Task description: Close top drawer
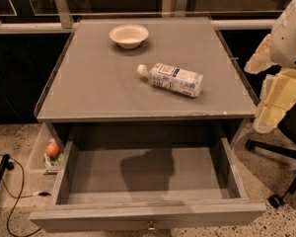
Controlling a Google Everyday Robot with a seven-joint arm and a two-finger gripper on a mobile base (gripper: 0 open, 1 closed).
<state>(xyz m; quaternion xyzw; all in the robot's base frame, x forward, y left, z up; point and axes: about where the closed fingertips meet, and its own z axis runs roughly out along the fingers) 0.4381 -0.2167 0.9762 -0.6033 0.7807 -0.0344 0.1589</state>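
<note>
**Top drawer stands wide open, tool off to the right**

In the camera view, the top drawer (138, 212) is pulled far out of the grey cabinet, toward the camera. Its plain grey inside is bare, with only a dark shadow across the floor. The flat front panel runs along the bottom edge of the picture, and the small round knob (151, 226) peeks up at its centre, partly cut off by the frame.

Above the drawer, the cabinet's flat surface (98, 83) carries two things. A pale bowl (129, 35) sits upright near the back edge. A clear plastic bottle (171, 79) lies on its side nearer the middle, white cap pointing left, label facing up.

Over on the right, the robot's white arm enters from the picture's edge. Its cream-coloured tool (272, 102) hangs beside the cabinet's right front corner, apart from the drawer and touching nothing on the surface. The tool is spread fully open.

Left of the cabinet, a pale bin (39, 149) on the speckled floor holds something orange. A black cable (12, 201) loops across the floor nearby, and a chair base (278, 154) shows at lower right.
</note>
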